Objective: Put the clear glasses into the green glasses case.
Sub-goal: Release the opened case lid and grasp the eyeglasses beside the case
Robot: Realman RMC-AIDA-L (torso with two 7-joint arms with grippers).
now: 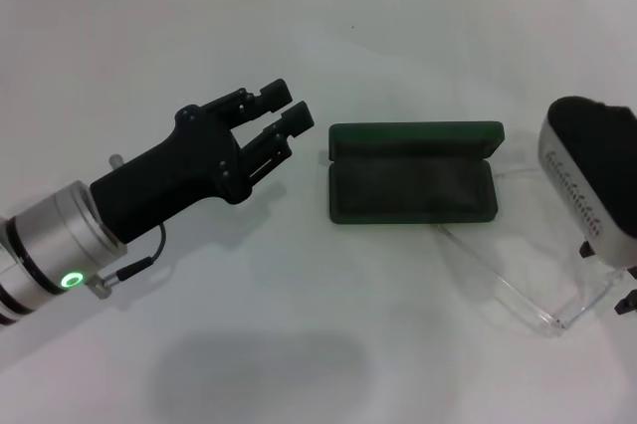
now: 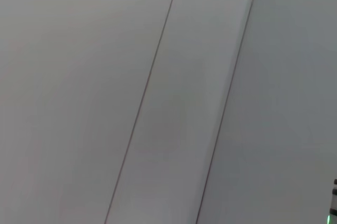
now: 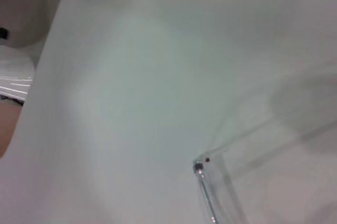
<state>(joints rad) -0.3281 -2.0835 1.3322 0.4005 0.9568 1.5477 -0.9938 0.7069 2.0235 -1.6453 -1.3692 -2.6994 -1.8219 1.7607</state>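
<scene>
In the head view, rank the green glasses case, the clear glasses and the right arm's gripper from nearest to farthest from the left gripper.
Measured from the left gripper, which hangs open at centre-left:
1. The green glasses case, lying open just to its right.
2. The clear glasses, on the table past the case, toward the right front.
3. The right gripper, at the right edge; its fingers are mostly out of view.

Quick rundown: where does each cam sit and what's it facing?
Head: above, looking down at the table, open case, glasses; left gripper and right arm show.
Left wrist: faces bare pale surface with seams; no fingers.
Right wrist: faces the table, glasses hinge; no fingers.
Shared: head and right wrist both see the glasses.
</scene>
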